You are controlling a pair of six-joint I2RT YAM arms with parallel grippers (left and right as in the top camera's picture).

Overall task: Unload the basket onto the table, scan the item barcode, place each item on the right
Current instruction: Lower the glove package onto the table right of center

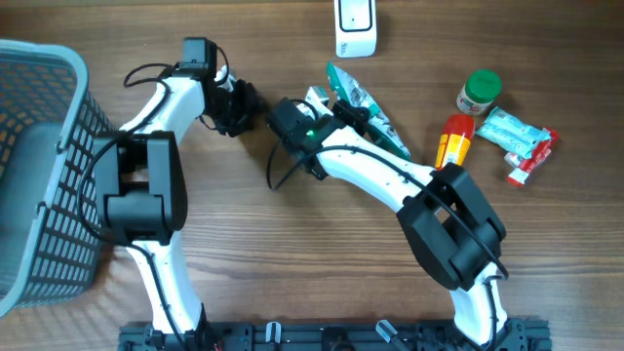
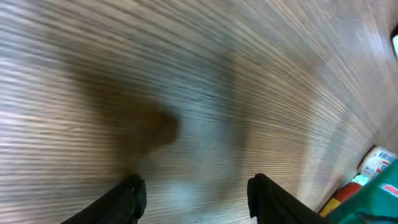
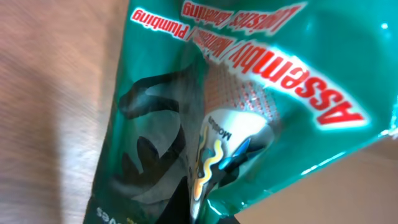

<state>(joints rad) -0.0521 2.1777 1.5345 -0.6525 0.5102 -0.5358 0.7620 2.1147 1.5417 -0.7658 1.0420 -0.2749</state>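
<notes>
Green packet [image 1: 365, 97] pinched in the right pincer [image 1: 343, 110], just below the white scanner [image 1: 355, 27].
Its red lettering filled the right wrist view. The left pincer [image 2: 198, 200] stood spread and empty over bare counter [image 2: 186, 74], lower left of the scanner; a yellow bottle [image 1: 453, 141] lay lower right of it.

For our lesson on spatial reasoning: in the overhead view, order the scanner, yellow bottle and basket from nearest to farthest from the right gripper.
From the right gripper, holding the packet:
1. Scanner, top edge, nearest.
2. Yellow bottle, right side.
3. Basket, far left.
</notes>
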